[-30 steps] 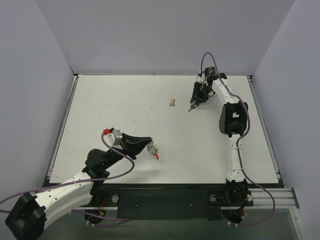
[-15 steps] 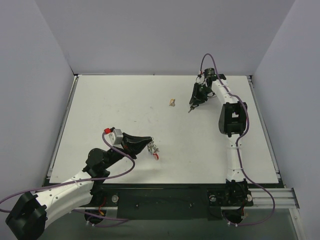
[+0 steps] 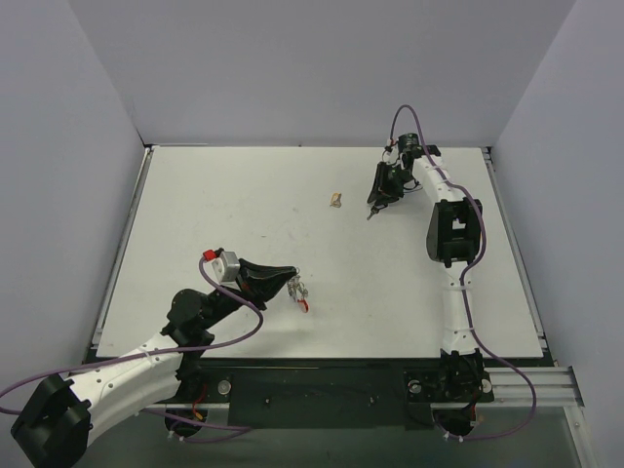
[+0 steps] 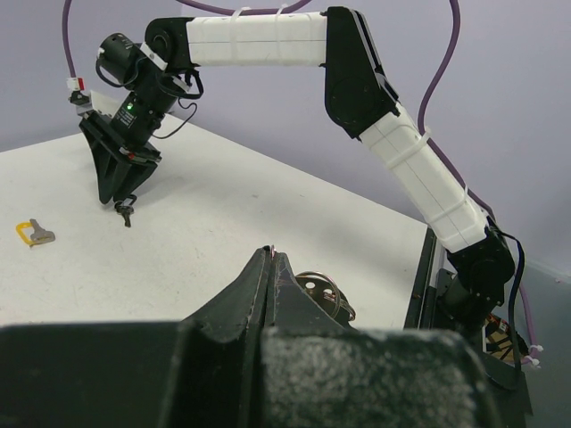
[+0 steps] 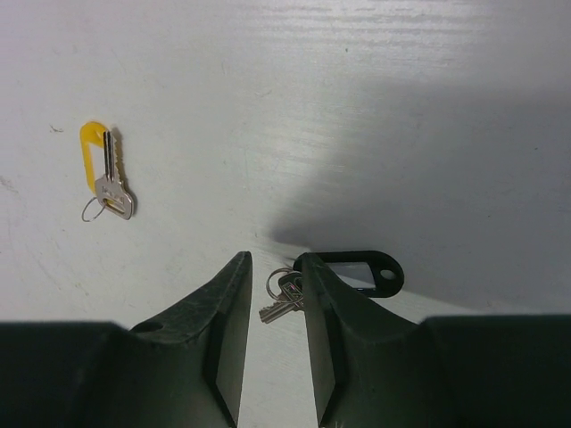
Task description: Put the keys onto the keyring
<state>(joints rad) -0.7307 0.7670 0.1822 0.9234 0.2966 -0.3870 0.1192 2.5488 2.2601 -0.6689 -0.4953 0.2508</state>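
My left gripper point(image 3: 291, 285) point(image 4: 271, 254) is shut on the thin wire of a keyring point(image 4: 323, 287). Silver keys and a red tag point(image 3: 304, 305) hang from the ring well above the table. My right gripper point(image 3: 373, 207) point(image 5: 274, 263) is open at the far right. Its jaws stand on either side of a small silver key point(image 5: 284, 301) on a little ring, joined to a black tag point(image 5: 368, 272) lying on the table. This key also shows in the left wrist view point(image 4: 125, 212). Another silver key with a yellow tag point(image 5: 103, 174) point(image 3: 335, 201) point(image 4: 34, 234) lies loose to the left of it.
The white table point(image 3: 224, 214) is walled by grey panels at the back and sides. The right arm point(image 3: 453, 234) stretches along the right side. A black rail point(image 3: 322, 390) runs along the near edge.
The right gripper has shifted very slightly down over the black-tagged key. The left gripper and its ring have barely moved.
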